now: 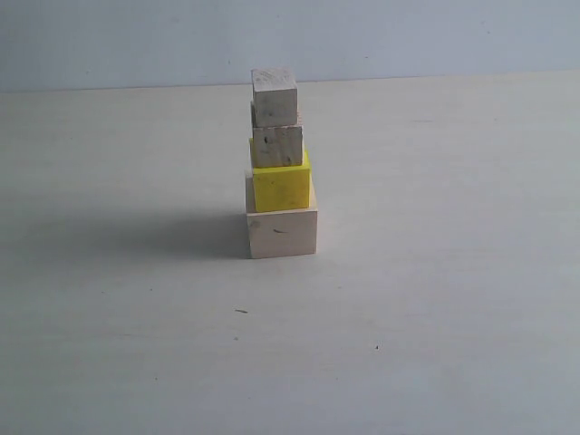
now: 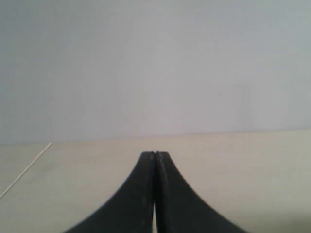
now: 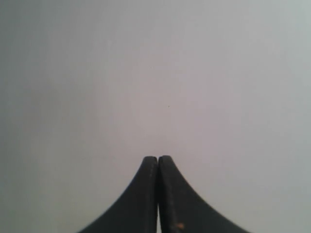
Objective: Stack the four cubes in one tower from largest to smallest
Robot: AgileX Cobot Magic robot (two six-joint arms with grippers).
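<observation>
Tower (image 1: 282, 181): I judge it rigid, light, easily toppled; I'd grip opposite side faces. Left gripper (image 2: 154, 155), right gripper (image 3: 158, 158): fingers pressed together, empty.

wall (image 1: 435, 36): plain pale grey | table (image 1: 453, 317): pale, matte, evenly lit

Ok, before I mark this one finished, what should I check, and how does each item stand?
1. Large cube at the bottom, flat on the table: ok.
2. Yellow cube second: ok.
3. Third cube and top cube in size order: cannot tell, they look nearly equal.
4. Column squared up: not ok, the two upper ones sit toward the yellow cube's left side in the exterior view.
5. Left gripper shut, empty: ok.
6. Right gripper shut, empty: ok.
</observation>
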